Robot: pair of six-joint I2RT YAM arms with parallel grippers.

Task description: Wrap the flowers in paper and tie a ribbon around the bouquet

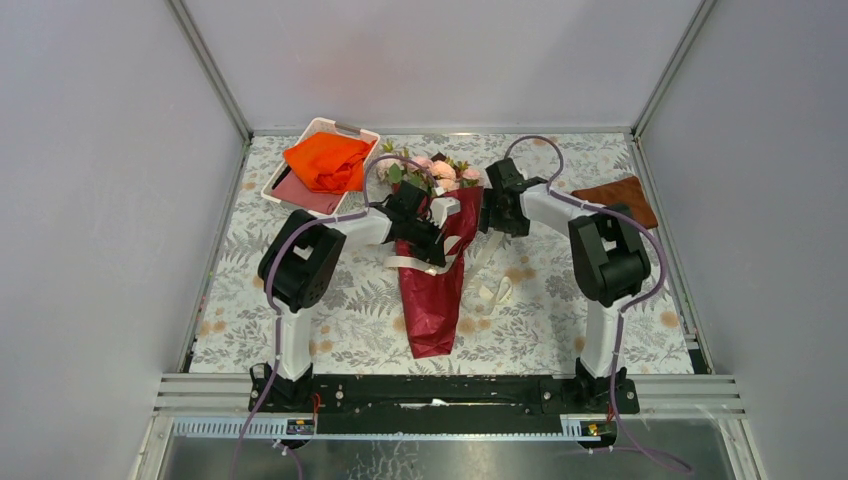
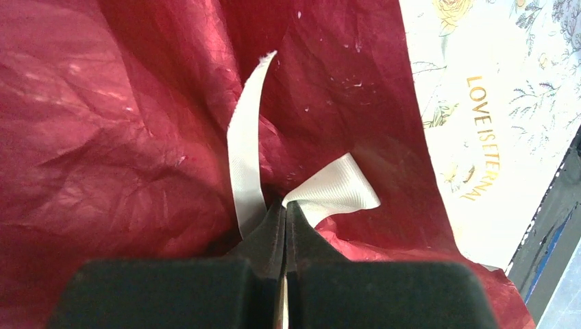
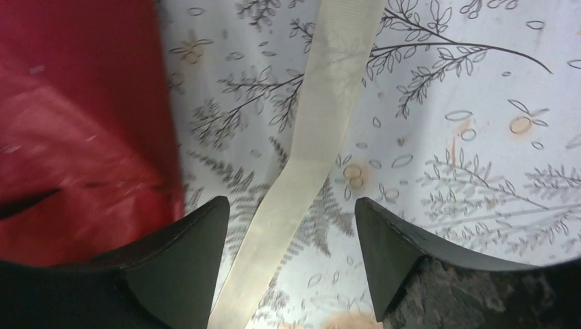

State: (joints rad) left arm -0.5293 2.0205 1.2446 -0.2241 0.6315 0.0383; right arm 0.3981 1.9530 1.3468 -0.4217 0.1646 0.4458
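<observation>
A: What has the left hand point(image 2: 284, 211) got?
B: I've got it pinched shut on the ribbon point(image 2: 244, 157), against the red paper point(image 2: 103, 137).
A: And the right hand point(image 3: 291, 205)?
B: Wide apart, holding nothing; ribbon runs between its fingers on the table point(image 3: 466, 137). Flowers point(image 1: 440, 172) top the paper's far end.

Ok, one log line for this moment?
left gripper: shut on ribbon | right gripper: open, ribbon lying between jaws | paper: wrapped round flowers

A fixed camera high above the near edge looks down on the whole worktop point(image 1: 340, 310). The left wrist camera sits close against the red paper point(image 2: 103, 137) and ribbon point(image 2: 246, 157); the right wrist view, equally near and facing down, shares both.
</observation>
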